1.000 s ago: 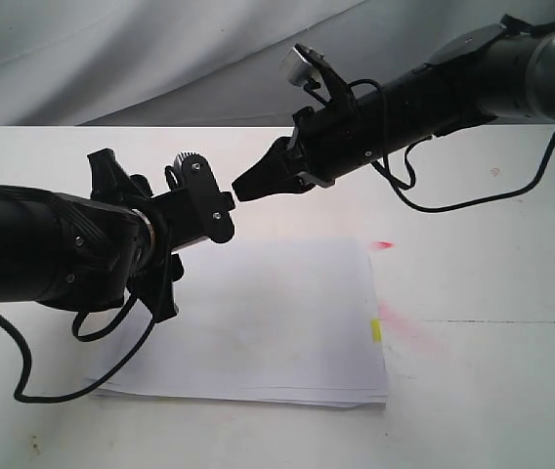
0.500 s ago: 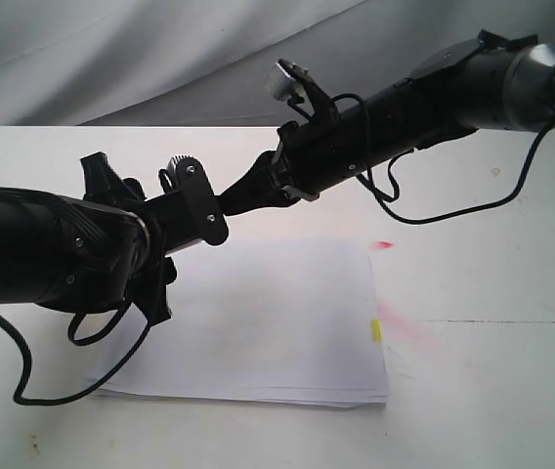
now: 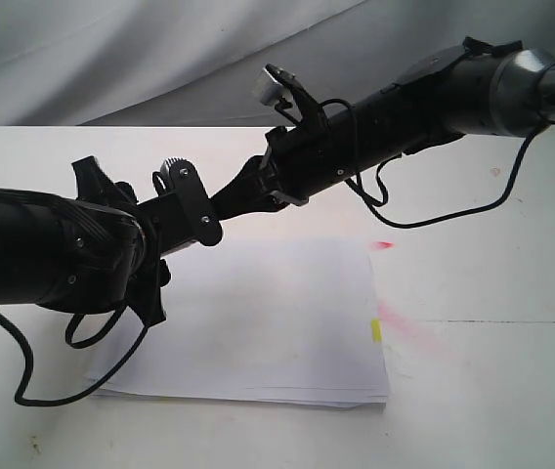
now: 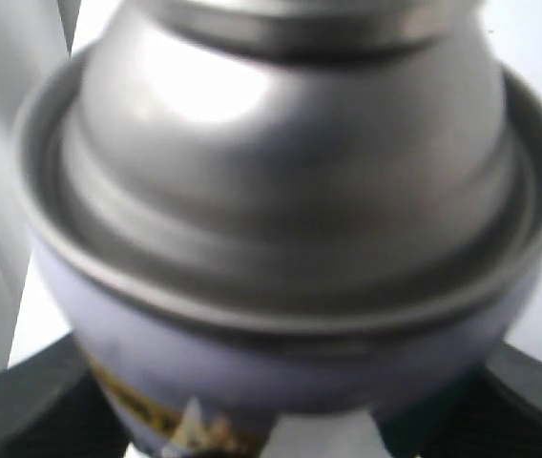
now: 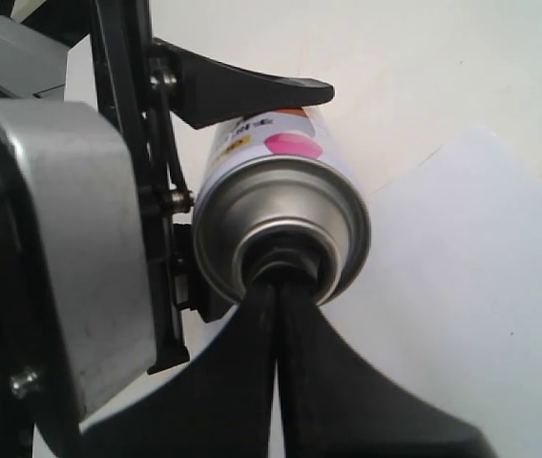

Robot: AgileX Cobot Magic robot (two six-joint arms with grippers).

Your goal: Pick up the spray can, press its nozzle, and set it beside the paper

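White tabletop [image 3: 492,391] holds the paper [image 3: 277,322] at lower middle. Your left fingers [image 5: 252,91] pinch the spray can [image 5: 290,196] up at middle left. Your right fingers [image 5: 252,382] are pressed together on its nozzle [image 5: 295,253]

The exterior camera sits raised beyond the table [image 3: 483,410] edge at 6 o'clock and faces 12 o'clock at medium range. The left wrist camera faces the spray can [image 4: 290,191] shoulder, very near, so it fills the frame. The right wrist camera faces the can's top end, near. Right wrist and exterior views share the paper [image 3: 287,313].
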